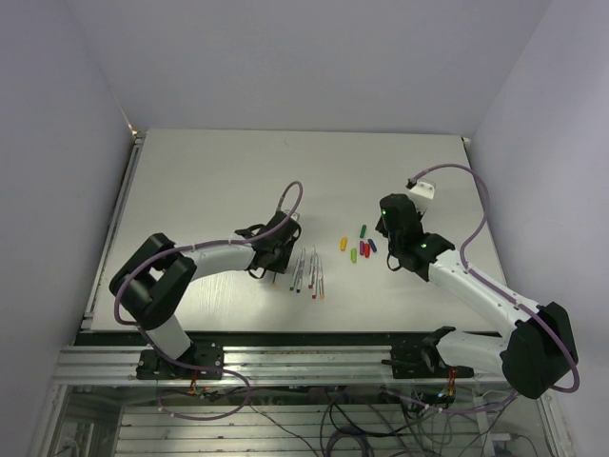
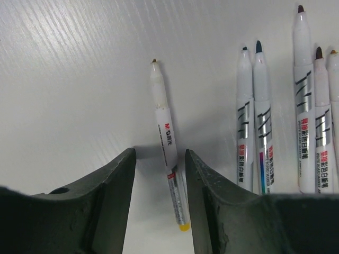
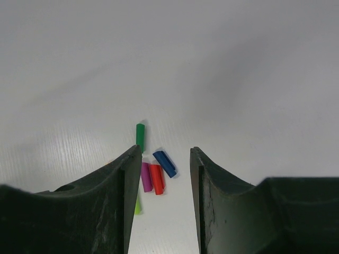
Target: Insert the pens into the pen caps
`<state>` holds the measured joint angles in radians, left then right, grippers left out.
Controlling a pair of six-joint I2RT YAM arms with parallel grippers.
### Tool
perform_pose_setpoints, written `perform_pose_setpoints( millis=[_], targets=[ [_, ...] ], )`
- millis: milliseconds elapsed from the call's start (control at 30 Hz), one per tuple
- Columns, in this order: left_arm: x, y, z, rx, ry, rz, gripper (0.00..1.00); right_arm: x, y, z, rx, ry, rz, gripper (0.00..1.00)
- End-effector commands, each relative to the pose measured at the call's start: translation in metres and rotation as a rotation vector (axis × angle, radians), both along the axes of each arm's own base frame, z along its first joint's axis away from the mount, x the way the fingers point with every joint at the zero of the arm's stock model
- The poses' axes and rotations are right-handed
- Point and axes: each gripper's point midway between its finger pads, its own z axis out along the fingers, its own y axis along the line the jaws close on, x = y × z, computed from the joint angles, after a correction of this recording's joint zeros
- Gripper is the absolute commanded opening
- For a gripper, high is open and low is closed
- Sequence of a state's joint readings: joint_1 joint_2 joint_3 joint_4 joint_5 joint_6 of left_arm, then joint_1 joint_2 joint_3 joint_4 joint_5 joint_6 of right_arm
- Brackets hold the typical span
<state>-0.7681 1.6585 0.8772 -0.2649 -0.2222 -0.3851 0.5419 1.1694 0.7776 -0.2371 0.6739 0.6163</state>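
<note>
Pen [image 2: 164, 132] flat on bench [image 2: 79, 79], dark-orange tip pointing away, yellow butt toward the camera, lying slightly skewed. Lower barrel between the fingers of left claw [image 2: 159, 153]: spread, straddling, not pinching yet. One finger [image 2: 204, 185] nearly on the barrel, visible gap on the other side. Other pens [image 2: 275, 121] in a row just beside, outside the claw.

Caps [image 3: 157, 179] clustered further right on the bench, apart from the pens. Right claw [image 3: 164, 149] spread above them, gripping nothing, blue cap [image 3: 164, 163] roughly under the gap.

Step in hand, by the look of it: picking the lone pen. To do it well:
- Centre the claw on the barrel first, to avoid shoving or rolling it.
- Rotate to match the skew.
- Grab low on the barrel, leaving the tip end exposed for capping.
- Pinch gently; round and slick, likely to twist.
- Lift straight up, away from the row.
- Probably pair with orange cap [image 1: 343, 244].
</note>
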Motion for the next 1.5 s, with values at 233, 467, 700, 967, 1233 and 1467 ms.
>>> perform_pose_setpoints(
  millis=[233,467,700,967,1233,1467],
  targets=[
    [-0.073,0.016,-0.025,0.141,0.247,0.035,0.5,0.002,-0.015,0.021,-0.012,-0.056,-0.059,0.41],
    [-0.069,0.015,-0.036,0.162,0.247,0.052,0.49,0.004,-0.013,0.017,-0.011,-0.046,-0.043,0.41],
    [-0.053,0.009,-0.044,0.153,0.216,0.071,0.57,0.006,-0.01,0.017,-0.015,-0.041,-0.024,0.41],
    [-0.055,0.011,-0.047,0.166,0.23,0.071,0.3,0.004,-0.012,0.015,-0.004,-0.038,-0.037,0.41],
    [-0.057,0.019,-0.053,0.175,0.26,0.087,0.07,0.002,-0.01,0.012,0.007,-0.032,-0.033,0.39],
    [-0.021,0.029,-0.028,0.155,0.155,0.134,0.07,0.006,-0.002,0.0,-0.03,0.035,0.022,0.26]
  ],
)
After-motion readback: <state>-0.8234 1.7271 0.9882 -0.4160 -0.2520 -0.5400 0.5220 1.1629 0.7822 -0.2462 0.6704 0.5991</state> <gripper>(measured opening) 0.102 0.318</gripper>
